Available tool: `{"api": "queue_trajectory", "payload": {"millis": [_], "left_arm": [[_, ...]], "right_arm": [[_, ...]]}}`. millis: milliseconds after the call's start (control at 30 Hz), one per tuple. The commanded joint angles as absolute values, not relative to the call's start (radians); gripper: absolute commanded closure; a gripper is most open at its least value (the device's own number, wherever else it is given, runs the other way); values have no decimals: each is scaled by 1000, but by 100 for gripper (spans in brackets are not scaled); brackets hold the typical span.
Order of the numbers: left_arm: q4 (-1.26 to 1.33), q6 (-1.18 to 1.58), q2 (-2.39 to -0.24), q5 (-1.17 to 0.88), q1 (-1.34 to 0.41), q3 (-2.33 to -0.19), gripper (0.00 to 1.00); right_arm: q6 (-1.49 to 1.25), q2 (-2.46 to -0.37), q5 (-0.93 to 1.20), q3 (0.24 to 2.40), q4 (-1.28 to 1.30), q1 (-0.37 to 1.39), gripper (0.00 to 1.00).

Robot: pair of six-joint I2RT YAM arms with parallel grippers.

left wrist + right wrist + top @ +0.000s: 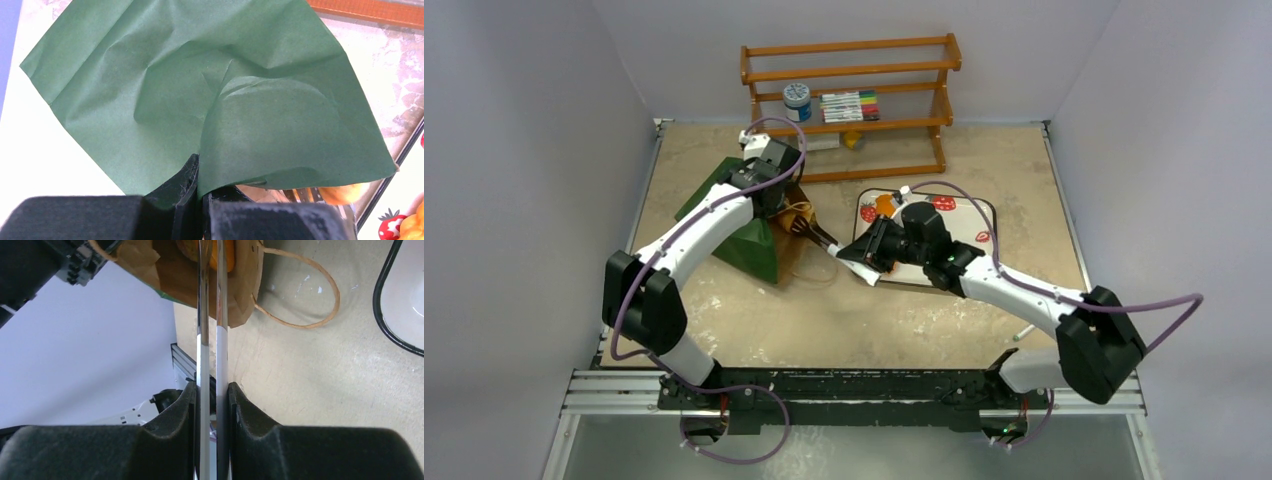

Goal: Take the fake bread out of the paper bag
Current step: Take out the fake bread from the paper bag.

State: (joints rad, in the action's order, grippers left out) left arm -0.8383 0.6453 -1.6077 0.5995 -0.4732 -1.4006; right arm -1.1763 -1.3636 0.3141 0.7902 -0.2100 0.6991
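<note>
The bag point(749, 245) is held open by the closed left gripper point(199, 175), tongs point(210, 315) clamped in the right gripper point(212, 395) are set at an orange bread point(226, 251) inside, and one orange piece point(884, 205), judged bread, lies on the tray point(969, 225).

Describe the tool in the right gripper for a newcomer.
Find the green paper bag left of the strawberry tray. The tongs run from its mouth to the right gripper: two thin metal blades with white handles, unlike the looped string handle nearby.
</note>
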Motion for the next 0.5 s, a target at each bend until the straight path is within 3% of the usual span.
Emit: {"api": "queue_trajectory", "payload": {"millis": [0,467], "left_arm": [[-801,673,-1617,625,-467,-1420,100],[-810,676,-1666,637,-431,-1463,100]], "right_arm": [[-1144,-1273,299,796,-183,693,100],[-1079,-975,255,766,115,694,100]]}}
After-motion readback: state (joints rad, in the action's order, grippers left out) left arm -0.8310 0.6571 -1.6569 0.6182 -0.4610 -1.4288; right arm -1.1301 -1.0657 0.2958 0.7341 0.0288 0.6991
